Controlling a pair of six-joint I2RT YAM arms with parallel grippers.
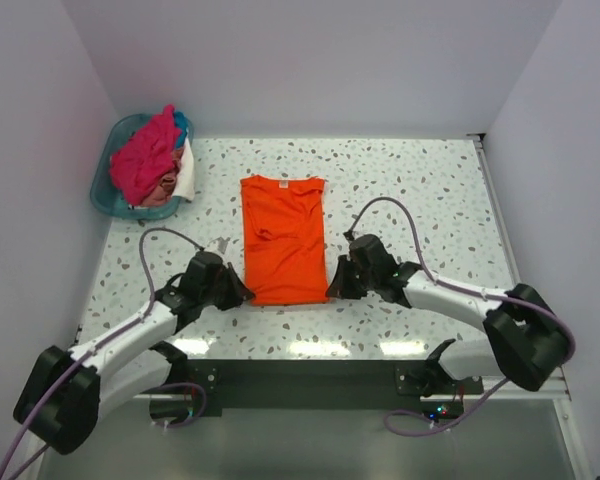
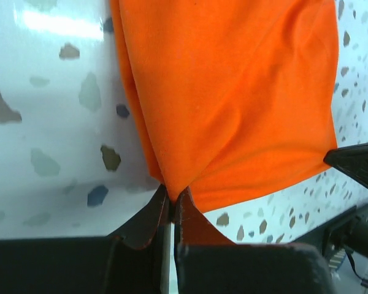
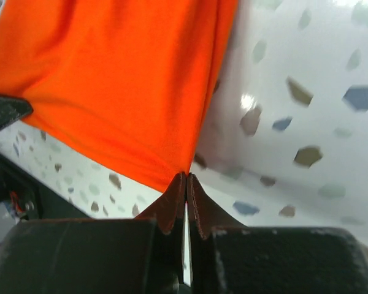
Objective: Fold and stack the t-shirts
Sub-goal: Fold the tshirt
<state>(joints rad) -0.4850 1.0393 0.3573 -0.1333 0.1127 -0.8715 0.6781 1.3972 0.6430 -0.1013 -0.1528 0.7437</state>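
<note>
Two tools grip the near hem of the orange shirt (image 1: pixel 283 240): the left tool (image 2: pixel 173 199) is clenched on its left corner, the right tool (image 3: pixel 186 180) on its right corner. The shirt lies flat mid-surface (image 1: pixel 430 190), seemingly already narrowed lengthwise, collar at the far end. The crosswise fold looks in hand; next, both corners need lifting evenly toward the collar. Nothing blocks that path. Far left, well apart, a basket (image 1: pixel 108 190) holds other shirts (image 1: pixel 148 158)

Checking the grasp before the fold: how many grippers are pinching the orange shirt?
2. The left gripper pinches the near-left corner of the orange shirt; the right gripper pinches its near-right corner.
</note>
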